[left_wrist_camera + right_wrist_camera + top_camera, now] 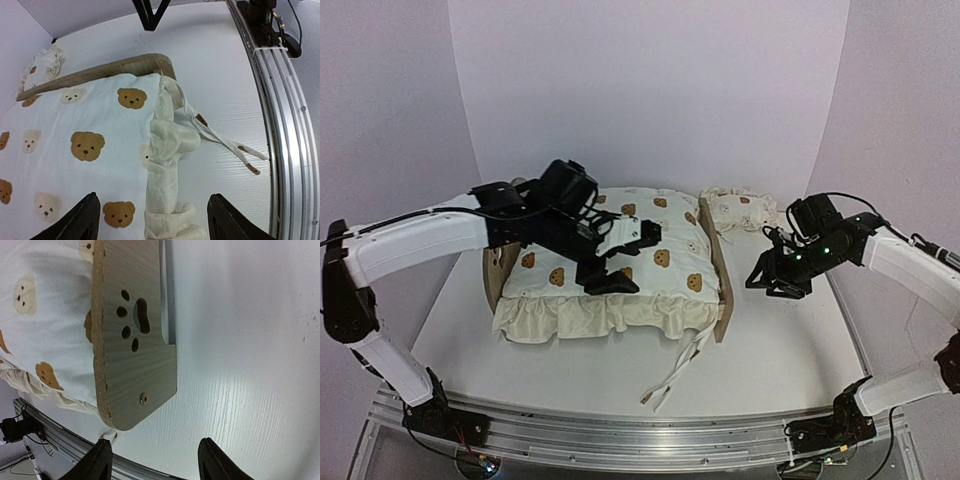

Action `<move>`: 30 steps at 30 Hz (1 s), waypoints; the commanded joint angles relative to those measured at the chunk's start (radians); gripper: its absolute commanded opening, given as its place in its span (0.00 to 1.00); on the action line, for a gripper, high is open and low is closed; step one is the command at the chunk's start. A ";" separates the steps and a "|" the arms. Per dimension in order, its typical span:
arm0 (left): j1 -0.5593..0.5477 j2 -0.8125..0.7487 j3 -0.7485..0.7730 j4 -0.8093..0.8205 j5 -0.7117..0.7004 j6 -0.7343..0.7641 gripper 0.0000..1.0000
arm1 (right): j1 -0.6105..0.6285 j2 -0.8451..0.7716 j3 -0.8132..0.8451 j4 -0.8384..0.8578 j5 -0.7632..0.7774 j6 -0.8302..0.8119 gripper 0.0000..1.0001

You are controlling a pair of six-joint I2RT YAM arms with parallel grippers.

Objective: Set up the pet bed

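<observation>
The pet bed [721, 285] is a light-wood frame in the middle of the table. A cream bear-print cushion [672, 272] lies over it, its ruffled edge [162, 185] hanging at the front. My left gripper [625, 258] hovers open just above the cushion's front edge, and the ruffle lies below the gap between its fingers [75, 222]. The small matching pillow [738, 208] lies on the table behind the bed's right end. My right gripper [772, 282] stands open and empty beside the end board with the paw-print cutout [134, 320].
Two cream tie straps [675, 375] trail from the cushion onto the table towards the metal rail [620, 435] at the near edge. White walls close the back and sides. Bare table lies right of the bed.
</observation>
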State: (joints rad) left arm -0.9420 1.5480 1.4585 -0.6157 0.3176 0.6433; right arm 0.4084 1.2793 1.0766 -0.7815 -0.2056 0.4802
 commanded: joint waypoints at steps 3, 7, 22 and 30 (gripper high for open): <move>0.008 0.228 0.192 0.121 -0.028 0.012 0.75 | 0.009 -0.072 -0.073 0.027 -0.117 0.025 0.56; 0.000 0.343 0.262 0.125 -0.047 0.050 0.74 | 0.018 -0.121 -0.139 0.029 -0.162 0.022 0.51; 0.003 0.401 0.155 0.197 -0.197 0.197 0.45 | 0.246 -0.271 -0.404 0.325 -0.021 0.218 0.31; 0.064 0.368 0.144 0.231 -0.203 0.175 0.00 | 0.464 -0.174 -0.427 0.471 0.292 0.287 0.27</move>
State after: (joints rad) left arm -0.9198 1.9423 1.6043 -0.4144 0.1323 0.8346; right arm 0.7941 1.0887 0.6613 -0.4276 -0.1186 0.7130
